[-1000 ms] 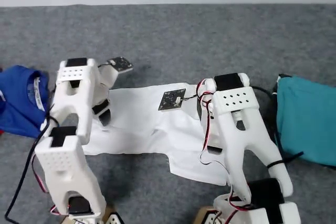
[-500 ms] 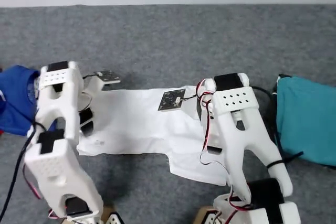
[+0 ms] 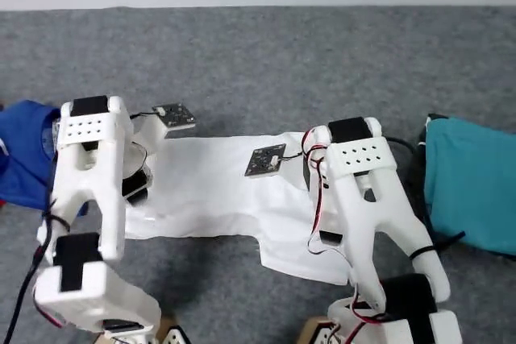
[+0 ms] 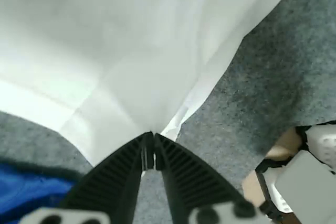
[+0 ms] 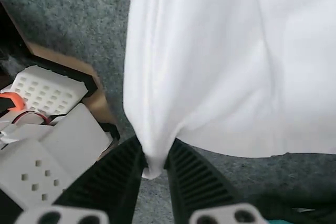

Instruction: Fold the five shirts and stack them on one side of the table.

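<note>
The white shirt (image 3: 211,187) lies stretched between both grippers. The left gripper (image 4: 149,144) is clamped on its edge, and the right gripper (image 5: 155,162) is clenched on a bunched fold. The left arm has swung outward in the past second, drawing the cloth flatter, probably ready for folding.

You have white shirt (image 3: 210,183): thin matt cloth, smooth, softly creased. Table (image 3: 322,62): rough grey felt-like cover. Your left gripper (image 4: 148,153), right gripper (image 5: 155,166): black ribbed matt plastic. Arms (image 3: 363,191): white plastic.
</note>
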{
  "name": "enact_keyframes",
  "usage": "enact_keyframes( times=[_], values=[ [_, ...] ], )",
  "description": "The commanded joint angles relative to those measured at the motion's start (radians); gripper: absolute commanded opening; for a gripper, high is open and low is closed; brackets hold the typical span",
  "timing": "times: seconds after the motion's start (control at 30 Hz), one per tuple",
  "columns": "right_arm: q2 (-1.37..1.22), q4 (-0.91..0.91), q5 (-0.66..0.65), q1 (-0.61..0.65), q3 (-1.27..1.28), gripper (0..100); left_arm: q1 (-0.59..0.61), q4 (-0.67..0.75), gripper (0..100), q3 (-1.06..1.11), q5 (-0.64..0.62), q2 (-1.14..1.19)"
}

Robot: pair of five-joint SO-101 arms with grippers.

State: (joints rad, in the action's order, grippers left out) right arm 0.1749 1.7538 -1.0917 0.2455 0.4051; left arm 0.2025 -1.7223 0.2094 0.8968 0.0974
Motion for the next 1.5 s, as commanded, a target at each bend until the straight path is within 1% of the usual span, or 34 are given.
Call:
enact_keyframes(
  times=[0.0,0.13,0.2,0.37,0.63,0.7,0.73,0.8,0.9,0.93,1.0,1.2,1.23,1.3,1.33,1.4,1.47],
  values=[
    [0.044,0.042,0.008,-0.027,0.003,1.0,-0.003,-0.031,1,0.002,0.003,-0.068],
    [0.045,0.042,0.003,-0.019,0.063,1.0,0.014,-0.031,1,-0.004,0.003,-0.075],
    [0.045,0.044,-0.02,-0.021,0.091,1.0,0.032,-0.032,1,-0.004,0.003,-0.075],
    [0.044,0.044,-0.028,-0.024,0.103,1.0,0.064,-0.032,1,0.031,0.008,-0.075],
    [0.042,0.044,-0.029,-0.042,0.104,1.3,0.017,-0.034,2,0.183,0.038,-0.077],
    [0.042,0.042,-0.026,-0.042,0.098,1.8,0.011,-0.032,5,0.186,0.038,-0.077],
    [0.044,0.042,-0.025,-0.042,0.098,3.3,0.015,-0.031,8,0.177,0.038,-0.077],
    [0.044,0.044,-0.023,-0.044,0.098,10.0,0.025,-0.029,11,0.145,0.035,-0.077],
    [0.074,0.044,0.054,-0.056,0.086,22.1,0.058,-0.029,14,0.065,0.035,-0.077],
    [0.09,0.044,0.077,-0.058,0.074,24.8,0.072,-0.029,15,0.035,0.035,-0.077],
    [0.124,0.044,0.094,-0.058,0.048,26.8,0.098,-0.031,16,-0.021,0.035,-0.077],
    [0.214,0.041,0.097,-0.059,-0.068,26.3,0.149,-0.031,17,-0.16,0.031,-0.126],
    [0.219,0.038,0.098,-0.059,-0.097,26.2,0.15,-0.029,16,-0.179,0.021,-0.146],
    [0.211,0.03,0.123,-0.059,-0.15,26.0,0.147,-0.026,12,-0.216,-0.015,-0.175],
    [0.199,0.01,0.158,-0.059,-0.175,24.5,0.146,-0.012,8,-0.229,-0.034,-0.186],
    [0.165,-0.079,0.253,-0.059,-0.201,18.0,0.152,0.034,0,-0.249,-0.087,-0.203],
    [0.113,-0.193,0.338,-0.061,-0.207,8.7,0.175,0.087,1,-0.251,-0.187,-0.212]
  ],
)
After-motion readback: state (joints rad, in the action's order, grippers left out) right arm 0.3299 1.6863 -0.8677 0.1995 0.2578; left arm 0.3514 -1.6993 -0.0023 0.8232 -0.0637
